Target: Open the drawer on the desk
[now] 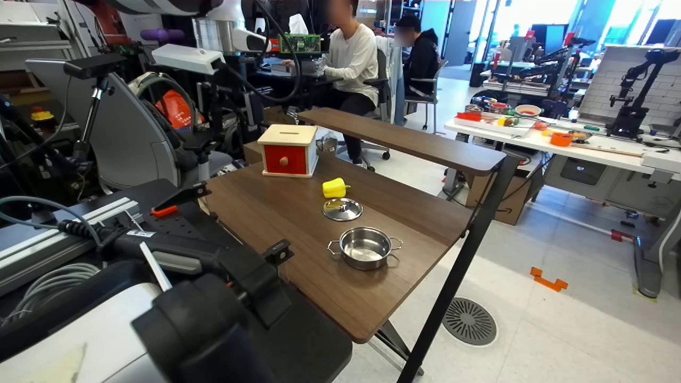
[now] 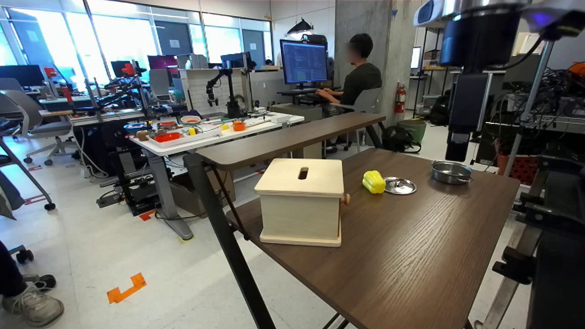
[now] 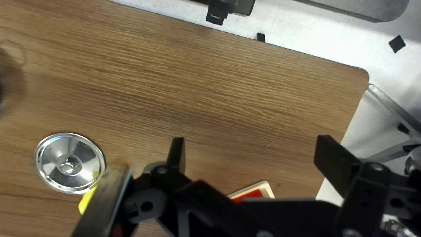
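A brown wood-grained desk (image 1: pixel 298 223) stands in a cluttered lab. Nearest on it in an exterior view is a metal pot (image 1: pixel 366 259), then a steel lid (image 1: pixel 343 210), a yellow pepper (image 1: pixel 333 188), and toward the far end the drawer (image 1: pixel 295 159), its red front sitting flush and its round knob (image 1: pixel 284 161) untouched. So the opening looks not yet begun: reaching, taking the knob and pulling all seem left to do. The arm (image 2: pixel 480 45) hangs high, pointing its tool (image 3: pixel 251 144) downward, well apart from the drawer; the fingers (image 3: pixel 330 156) stand wide apart, with nothing between them.
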